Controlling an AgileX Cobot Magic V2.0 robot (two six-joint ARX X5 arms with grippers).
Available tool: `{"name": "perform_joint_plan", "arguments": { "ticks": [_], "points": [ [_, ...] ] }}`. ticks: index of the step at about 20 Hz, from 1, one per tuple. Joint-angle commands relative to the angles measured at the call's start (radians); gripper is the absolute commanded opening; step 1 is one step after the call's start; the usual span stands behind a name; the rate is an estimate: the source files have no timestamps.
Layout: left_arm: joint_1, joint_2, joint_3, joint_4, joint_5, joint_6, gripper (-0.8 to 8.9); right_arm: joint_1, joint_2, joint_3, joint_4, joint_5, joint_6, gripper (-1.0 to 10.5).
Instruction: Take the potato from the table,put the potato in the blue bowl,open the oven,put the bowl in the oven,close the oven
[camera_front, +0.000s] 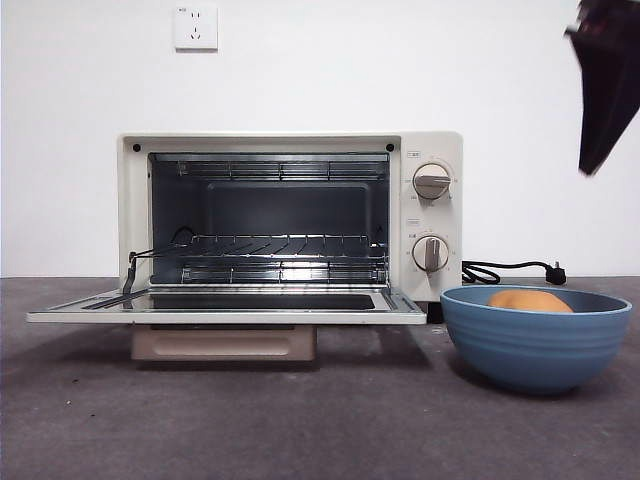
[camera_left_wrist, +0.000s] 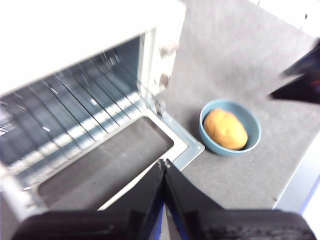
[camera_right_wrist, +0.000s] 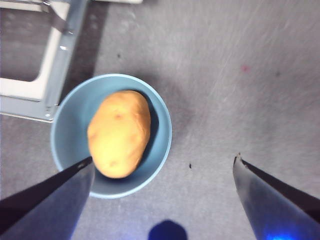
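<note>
Potato (camera_right_wrist: 119, 132) lying in blue bowl (camera_front: 535, 345); oven (camera_front: 290, 225) standing open | right gripper (camera_right_wrist: 162, 172) hovering wide-open, empty; left gripper (camera_left_wrist: 163, 165) closed, empty | bowl-loading, door-closing remaining

The potato (camera_front: 529, 299) lies in the blue bowl (camera_front: 535, 350), which stands on the tabletop (camera_front: 300, 420) just right of the oven (camera_front: 290, 230), near its lowered door (camera_front: 225, 308).

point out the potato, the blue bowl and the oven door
potato (camera_right_wrist: 119, 133), right wrist view, middle of its top skin
blue bowl (camera_front: 535, 350), front view, ridged outer wall
oven door (camera_front: 225, 316), front view, front edge of the opened door
</note>
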Motion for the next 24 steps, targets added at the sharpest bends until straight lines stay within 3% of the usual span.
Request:
{"name": "perform_joint_plan", "arguments": {
  "ticks": [1, 8, 12, 15, 22, 24],
  "points": [
    [0.0, -0.082, -0.004, -0.047, -0.027, -0.013, -0.08, -0.024, 0.074, -0.001, 0.028, -0.034, -0.006, 4.6],
    [0.0, -0.224, -0.004, -0.138, -0.037, -0.021, -0.08, -0.034, 0.317, -0.001, 0.126, -0.055, -0.023, 3.4],
    [0.0, -0.233, -0.004, -0.158, -0.037, -0.021, -0.08, -0.036, 0.385, -0.001, 0.159, -0.056, -0.033, 1.8],
    [0.0, -0.233, -0.004, -0.158, -0.037, -0.021, -0.08, -0.036, 0.389, -0.001, 0.182, -0.056, -0.046, -0.2],
    [0.0, -0.233, -0.004, -0.159, -0.061, -0.02, -0.08, -0.035, 0.388, -0.001, 0.187, -0.057, -0.05, -0.2],
    [0.0, -0.233, -0.004, -0.164, -0.072, -0.017, -0.08, -0.033, 0.366, -0.001, 0.173, -0.102, -0.048, -0.2]
  ]
}}
